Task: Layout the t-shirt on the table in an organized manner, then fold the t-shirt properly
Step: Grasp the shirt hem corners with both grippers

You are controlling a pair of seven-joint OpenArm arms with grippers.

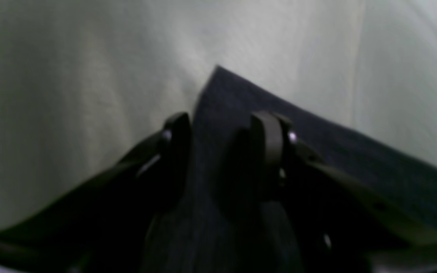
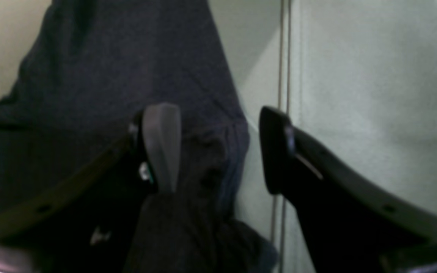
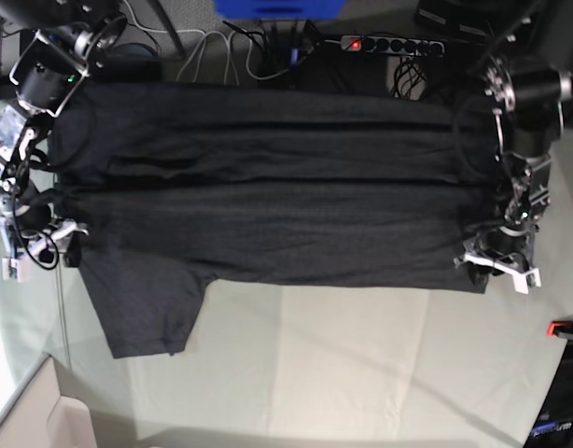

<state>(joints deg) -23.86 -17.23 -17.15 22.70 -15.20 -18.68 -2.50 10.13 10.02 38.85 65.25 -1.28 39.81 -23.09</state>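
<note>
The dark t-shirt (image 3: pixel 268 187) lies spread lengthwise across the far half of the pale green table (image 3: pixel 361 355), one sleeve (image 3: pixel 142 308) pointing toward the front. My left gripper (image 3: pixel 496 266) is at the shirt's right end. In the left wrist view, the left gripper (image 1: pixel 221 129) has its jaws apart astride a pointed corner of the t-shirt (image 1: pixel 355 159). My right gripper (image 3: pixel 44 250) is at the left end. In the right wrist view, the right gripper (image 2: pixel 216 127) is open. Bunched t-shirt cloth (image 2: pixel 108 57) lies against one finger (image 2: pixel 161 148), and bare table (image 2: pixel 374 94) shows beside the other.
Behind the table are a power strip (image 3: pixel 389 44), loose cables (image 3: pixel 212 56) and a blue box (image 3: pixel 277 7). A red clamp (image 3: pixel 559 329) sits at the right edge. A pale box (image 3: pixel 44 415) stands at the front left corner. A seam line (image 2: pixel 285 57) runs along the tablecloth.
</note>
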